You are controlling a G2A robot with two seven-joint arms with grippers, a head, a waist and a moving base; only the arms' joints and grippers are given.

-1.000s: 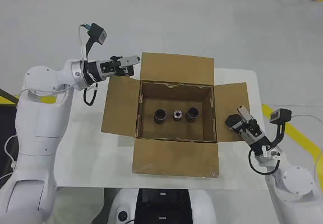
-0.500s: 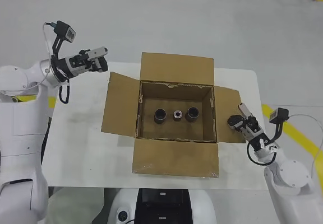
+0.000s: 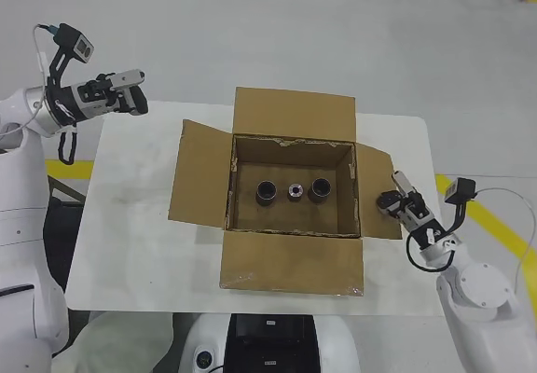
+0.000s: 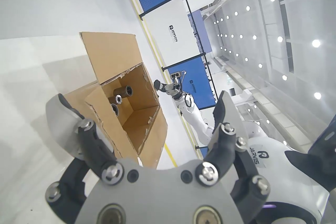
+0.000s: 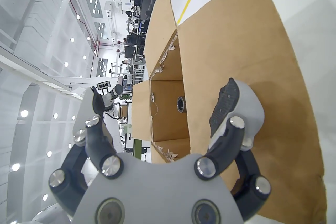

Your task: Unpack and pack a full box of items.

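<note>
**Top view.** The cardboard box (image 3: 292,268) sat in the middle of the white worktop (image 3: 129,233), all four flaps folded outward. It spanned most of the way from the far edge to the near one. Three metal parts stood in a row on its floor. These were a dark sleeve (image 3: 267,193), a smaller ring (image 3: 294,192) and a second sleeve (image 3: 321,188), each close to the next but apart. The left hand (image 3: 138,91) hung at the far left corner of the worktop, well apart from the box. The right hand (image 3: 390,189) hung over the box's right flap, near the right edge.

**Left wrist view.** The left hand (image 4: 143,107) was spread wide and held nothing. Beyond it the box (image 4: 110,51) gaped, and the sleeves appeared to stand on end with their bores upward.

**Right wrist view.** The right hand (image 5: 160,93) was likewise wide open and empty, just above the flap (image 5: 236,38). One sleeve (image 5: 181,104) showed past the box wall.

**Handling.** The parts looked rigid, smooth and heavy for their size, so they would likely slip in a shallow pinch. The surest hold seemed to be a straight descent with the pads closing squarely across a sleeve's outer wall. The box looked light, and its torn flaps would likely bend if nudged.
</note>
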